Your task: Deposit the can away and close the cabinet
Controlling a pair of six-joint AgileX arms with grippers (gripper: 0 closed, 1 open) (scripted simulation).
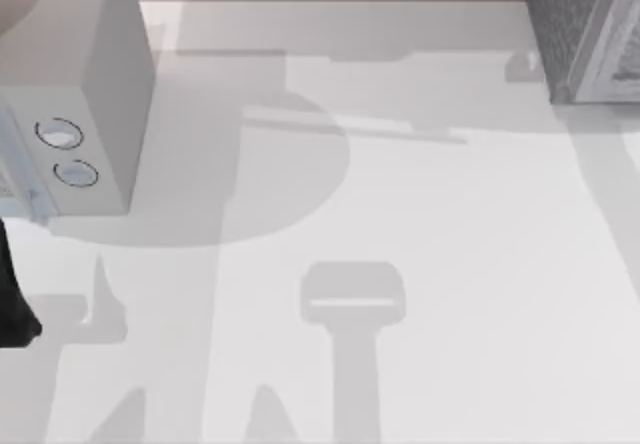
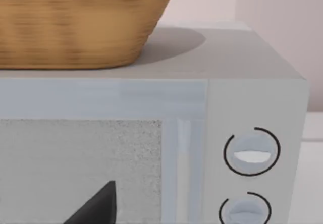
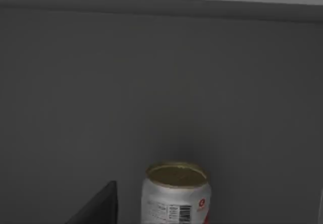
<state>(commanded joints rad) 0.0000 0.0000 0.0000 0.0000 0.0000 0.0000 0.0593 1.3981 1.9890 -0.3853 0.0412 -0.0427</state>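
The white can (image 3: pixel 175 196) with red marks and a gold top stands upright inside the cabinet, against its dark grey inner wall (image 3: pixel 161 82). One dark finger (image 3: pixel 101 206) of my right gripper shows beside the can, with a gap between them, so the can stands free. From above, the speckled dark grey cabinet (image 1: pixel 575 24) sits at the table's far right corner, its lighter framed panel (image 1: pixel 625 59) at the picture's edge. My left arm (image 1: pixel 15 304) is parked at the left edge. Its finger (image 2: pixel 98 206) hangs before the pale box.
A pale box with two round dials (image 1: pixel 95 94) stands at the far left of the table. In the left wrist view a woven basket (image 2: pixel 75 22) rests on top of it. The white tabletop (image 1: pixel 430 294) carries only shadows.
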